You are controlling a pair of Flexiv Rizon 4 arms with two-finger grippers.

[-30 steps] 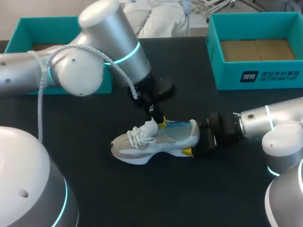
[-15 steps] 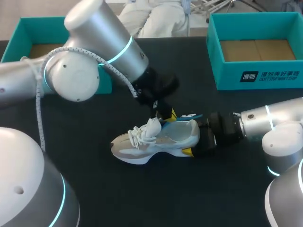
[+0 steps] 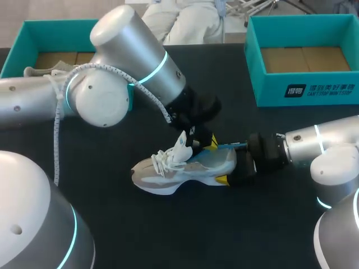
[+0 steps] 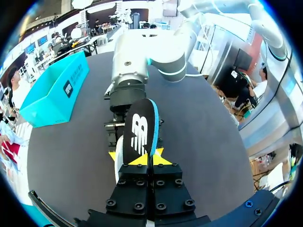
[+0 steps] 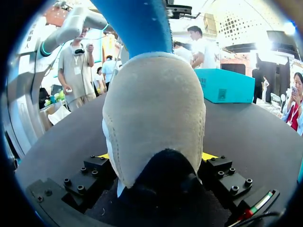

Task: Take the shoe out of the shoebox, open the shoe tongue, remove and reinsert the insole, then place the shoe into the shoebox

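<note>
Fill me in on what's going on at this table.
The right tool grips the heel of the white and grey sneaker, which lies on the black table. The left tool pinches the black, blue-edged insole, partly out of the shoe's opening. Two teal cardboard shoeboxes stand behind.

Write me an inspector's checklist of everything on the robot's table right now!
Surface: black table.
Job's things: white and grey sneaker stands on the table; black insole with a blue edge sticks out of it; left teal cardboard shoebox and right teal cardboard shoebox sit open at the far edge.
Clutter: nothing seen.
Grippers: left gripper shut on the insole; right gripper shut on the sneaker's heel.
Cables: white braided cable hangs along the left arm.
Surroundings: nothing seen reaching over the table.
</note>
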